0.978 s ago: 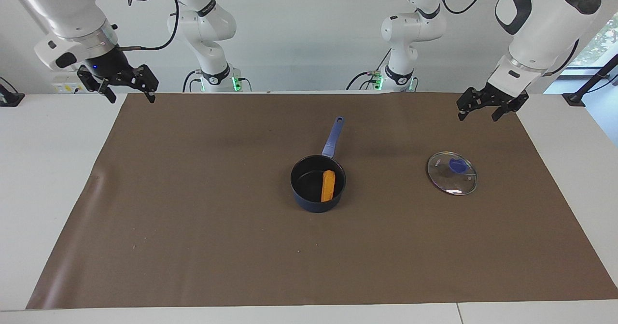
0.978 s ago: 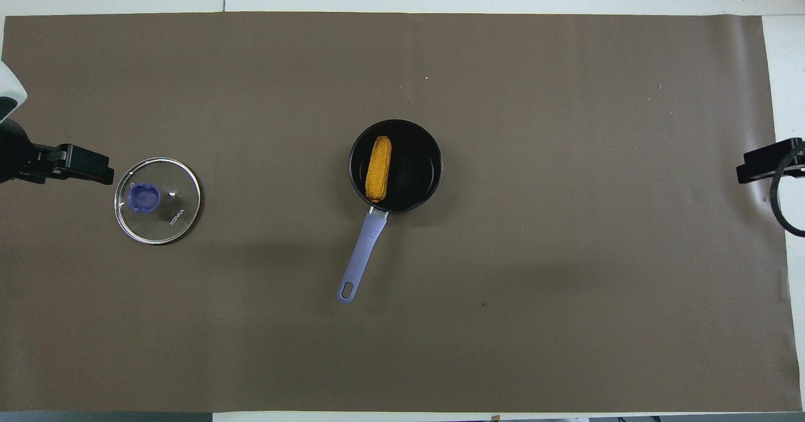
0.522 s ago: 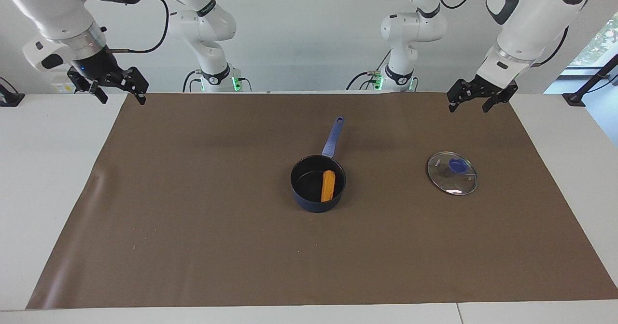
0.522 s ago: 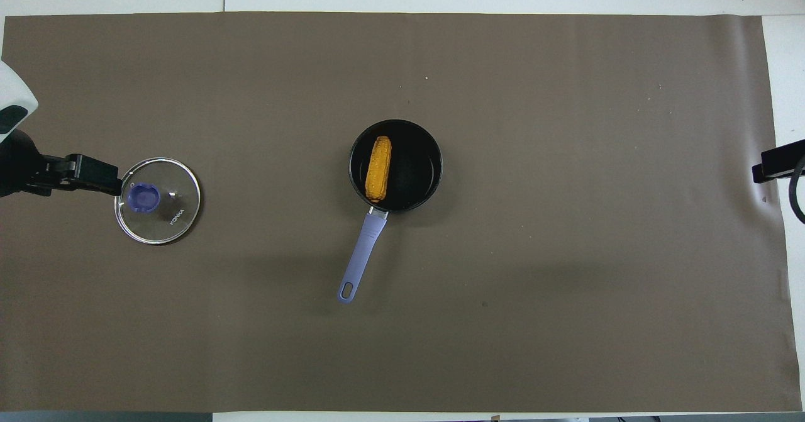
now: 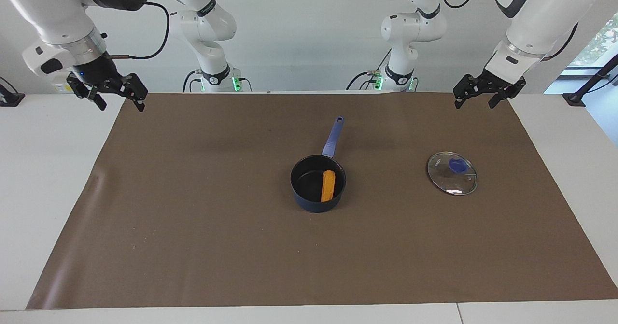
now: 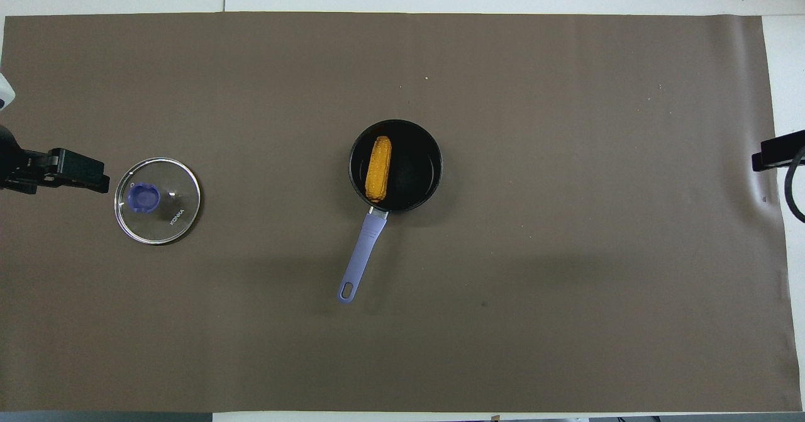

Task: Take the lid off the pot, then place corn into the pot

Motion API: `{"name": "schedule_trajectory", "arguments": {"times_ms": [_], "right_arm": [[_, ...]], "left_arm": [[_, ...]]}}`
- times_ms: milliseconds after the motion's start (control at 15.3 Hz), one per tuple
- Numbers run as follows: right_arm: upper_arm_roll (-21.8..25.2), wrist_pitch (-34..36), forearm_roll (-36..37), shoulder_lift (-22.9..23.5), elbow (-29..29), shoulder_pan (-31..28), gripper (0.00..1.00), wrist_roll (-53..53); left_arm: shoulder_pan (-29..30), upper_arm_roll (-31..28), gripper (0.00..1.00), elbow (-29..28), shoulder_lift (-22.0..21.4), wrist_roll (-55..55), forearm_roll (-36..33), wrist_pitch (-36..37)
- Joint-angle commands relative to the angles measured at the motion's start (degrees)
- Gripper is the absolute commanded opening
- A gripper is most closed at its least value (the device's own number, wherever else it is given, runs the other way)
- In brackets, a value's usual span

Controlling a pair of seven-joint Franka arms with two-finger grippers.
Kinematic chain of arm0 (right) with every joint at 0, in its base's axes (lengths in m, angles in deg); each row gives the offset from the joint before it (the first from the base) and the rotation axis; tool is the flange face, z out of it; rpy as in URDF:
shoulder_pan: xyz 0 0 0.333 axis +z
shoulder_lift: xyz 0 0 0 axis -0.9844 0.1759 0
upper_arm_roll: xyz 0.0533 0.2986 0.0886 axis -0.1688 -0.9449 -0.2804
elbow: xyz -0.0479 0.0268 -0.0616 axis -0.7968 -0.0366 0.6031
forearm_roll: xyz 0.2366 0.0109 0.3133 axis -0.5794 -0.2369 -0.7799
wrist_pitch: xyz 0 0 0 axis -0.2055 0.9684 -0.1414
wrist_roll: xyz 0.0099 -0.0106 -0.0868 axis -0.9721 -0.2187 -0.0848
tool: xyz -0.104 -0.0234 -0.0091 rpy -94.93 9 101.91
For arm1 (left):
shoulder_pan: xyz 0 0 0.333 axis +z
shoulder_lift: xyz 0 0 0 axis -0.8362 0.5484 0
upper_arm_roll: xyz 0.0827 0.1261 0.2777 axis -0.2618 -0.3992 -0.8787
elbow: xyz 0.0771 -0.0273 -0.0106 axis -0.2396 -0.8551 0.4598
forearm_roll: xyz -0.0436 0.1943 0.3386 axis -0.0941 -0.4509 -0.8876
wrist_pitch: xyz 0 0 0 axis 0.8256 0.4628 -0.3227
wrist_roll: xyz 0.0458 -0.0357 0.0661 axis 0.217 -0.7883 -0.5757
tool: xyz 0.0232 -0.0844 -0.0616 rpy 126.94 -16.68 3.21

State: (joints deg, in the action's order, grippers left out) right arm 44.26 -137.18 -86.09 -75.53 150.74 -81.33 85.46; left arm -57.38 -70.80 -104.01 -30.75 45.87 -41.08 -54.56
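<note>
With both arms raised at the two ends of the mat, the task looks finished. A dark blue pot (image 5: 317, 184) sits mid-mat on the brown mat (image 5: 193, 218), its handle pointing toward the robots, well apart from either pair of fingers. An orange corn (image 5: 328, 185) cob lies inside the pot. The glass lid (image 5: 452, 173) with its blue knob lies flat on the mat toward the left arm's end, below and clear of the left gripper (image 5: 487, 96), whose fingers stand open and hold nothing. The right gripper (image 5: 108, 94) hangs by the middle of the mat's edge at the right arm's end, fingers likewise spread and empty. Nothing appears left to do.
</note>
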Motion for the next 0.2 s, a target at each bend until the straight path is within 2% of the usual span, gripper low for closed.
{"name": "schedule_trajectory", "arguments": {"times_ms": [0,130], "right_arm": [[-0.1,1.3,-0.2,-1.0,1.4,-0.7,1.0,-0.9],[-0.1,1.4,-0.2,-1.1,1.4,-0.4,1.0,-0.8]], "left_arm": [[1.0,1.1,1.0,0.3,0.0,-0.5,-0.9,0.9],[1.2,1.1,1.0,0.3,0.0,-0.5,-0.9,0.6]]}}
